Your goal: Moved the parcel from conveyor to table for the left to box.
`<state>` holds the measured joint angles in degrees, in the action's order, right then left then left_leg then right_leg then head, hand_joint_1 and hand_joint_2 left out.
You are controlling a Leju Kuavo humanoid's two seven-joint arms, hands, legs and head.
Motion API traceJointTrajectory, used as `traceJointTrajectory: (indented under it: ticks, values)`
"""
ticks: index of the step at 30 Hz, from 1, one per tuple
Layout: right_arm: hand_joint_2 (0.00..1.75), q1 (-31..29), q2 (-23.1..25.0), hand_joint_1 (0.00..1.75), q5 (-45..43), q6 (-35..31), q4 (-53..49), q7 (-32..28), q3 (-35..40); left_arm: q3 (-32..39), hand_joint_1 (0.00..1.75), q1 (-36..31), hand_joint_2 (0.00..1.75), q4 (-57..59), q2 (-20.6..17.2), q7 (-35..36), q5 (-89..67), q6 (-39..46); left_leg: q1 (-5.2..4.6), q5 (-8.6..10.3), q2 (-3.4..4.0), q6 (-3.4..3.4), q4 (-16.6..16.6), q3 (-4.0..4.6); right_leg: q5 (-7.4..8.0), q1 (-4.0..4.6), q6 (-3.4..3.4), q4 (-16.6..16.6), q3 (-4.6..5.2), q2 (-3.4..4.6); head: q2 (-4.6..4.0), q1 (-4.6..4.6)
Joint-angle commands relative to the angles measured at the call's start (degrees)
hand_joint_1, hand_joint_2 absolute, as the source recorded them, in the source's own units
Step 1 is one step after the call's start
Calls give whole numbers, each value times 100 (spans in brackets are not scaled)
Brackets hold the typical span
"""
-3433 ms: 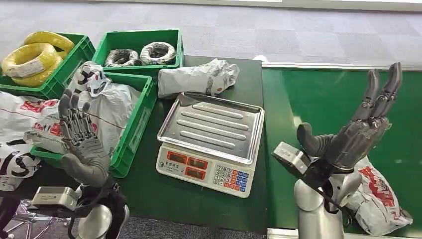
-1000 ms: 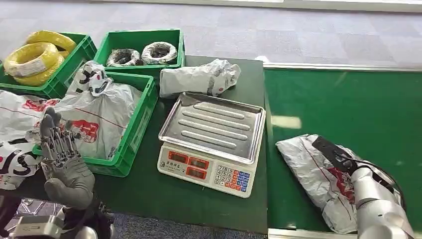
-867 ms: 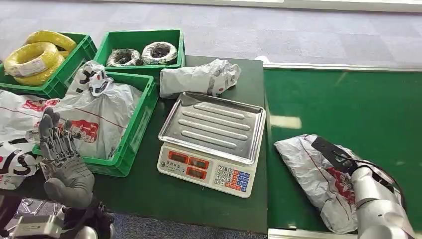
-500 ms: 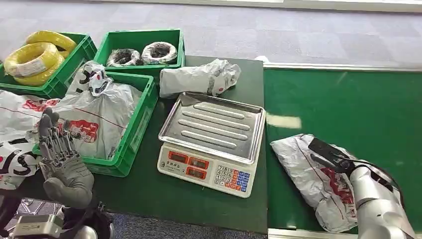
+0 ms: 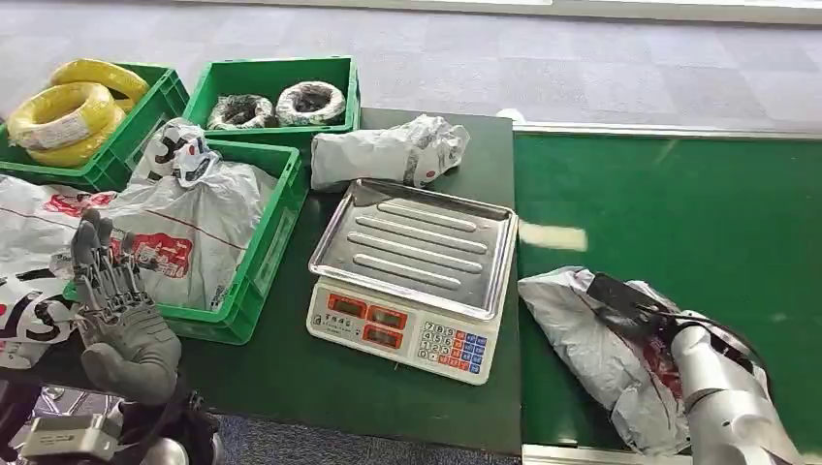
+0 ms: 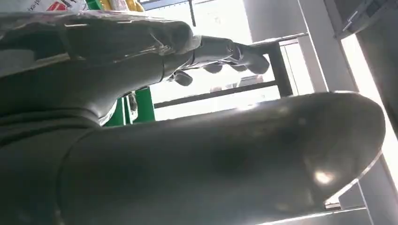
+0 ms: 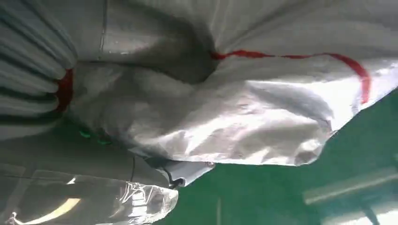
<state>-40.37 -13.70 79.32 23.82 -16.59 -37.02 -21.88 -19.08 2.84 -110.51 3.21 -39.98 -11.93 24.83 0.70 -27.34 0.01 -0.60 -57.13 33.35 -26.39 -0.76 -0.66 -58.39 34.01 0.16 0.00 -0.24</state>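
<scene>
- Step in hand — right hand (image 5: 645, 315) grips the grey parcel (image 5: 591, 339) on the green conveyor (image 5: 679, 208); fingers sunk into its wrapping.
- Next move, by my judgement — lift and carry it to the tabletop (image 5: 291, 373) beside the scale (image 5: 412, 276).
- Left hand (image 5: 121, 315) — raised, fingers straight and apart, holding nothing.
- Near crate (image 5: 267, 257), beyond those fingers — bagged parcels; far crates — yellow and dark cable coils.

Some print on the parcels (image 5: 591, 339) or scale (image 5: 412, 271) is legible
</scene>
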Motion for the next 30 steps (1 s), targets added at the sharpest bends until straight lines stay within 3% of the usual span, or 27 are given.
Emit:
traceJointTrajectory:
  ticks: [1, 6, 21, 23, 26, 28, 30]
  values:
    - [175, -192, -119, 175, -106, 12, -12, -250, 429, -119, 0, -11, 0, 157, -311, -2, 107, 233, -3, -1, 3, 2, 4, -8, -1, -2, 3, 3, -6, 2, 0, 0]
    - [175, -181, -173, 175, -325, -118, -73, -298, 557, -317, 0, -118, 0, 201, -520, -2, 250, 494, -4, 0, 5, 2, 7, -10, 1, -3, 5, 5, -6, 3, 0, -2]
    - [175, -159, -152, 175, -501, -273, -144, -298, 596, -374, 0, -139, 0, 203, -570, -2, 268, 584, -3, 0, 3, 3, 6, -9, 1, -2, 5, 5, -7, 1, 0, 0]
    - [175, -123, -116, 175, -883, -495, -351, -298, 739, -429, 0, -136, 0, 187, -622, -2, 273, 684, -3, 0, 5, 2, 4, -5, 1, -2, 3, 2, -2, 3, 0, 0]
    - [175, -85, -112, 175, -1907, -1568, -1180, -219, 1324, -509, 0, -87, 0, 124, -712, -2, 252, 879, -4, 0, 10, 3, 8, -10, 2, -3, 5, 5, -5, 7, 0, -2]
    - [175, -233, 41, 175, -1596, -2650, -1767, 564, 1639, -562, 0, -67, 0, 148, -713, -2, 278, 896, -9, -1, 21, 2, 1, 0, 3, -8, 3, -6, 11, 19, 0, -2]
    - [175, -309, 185, 175, -1411, -3087, -2421, 1144, 2014, -638, 0, -151, 0, 282, -665, -2, 315, 810, -10, -4, 41, 2, 0, 2, 6, -9, 4, -9, 19, 38, 0, -2]
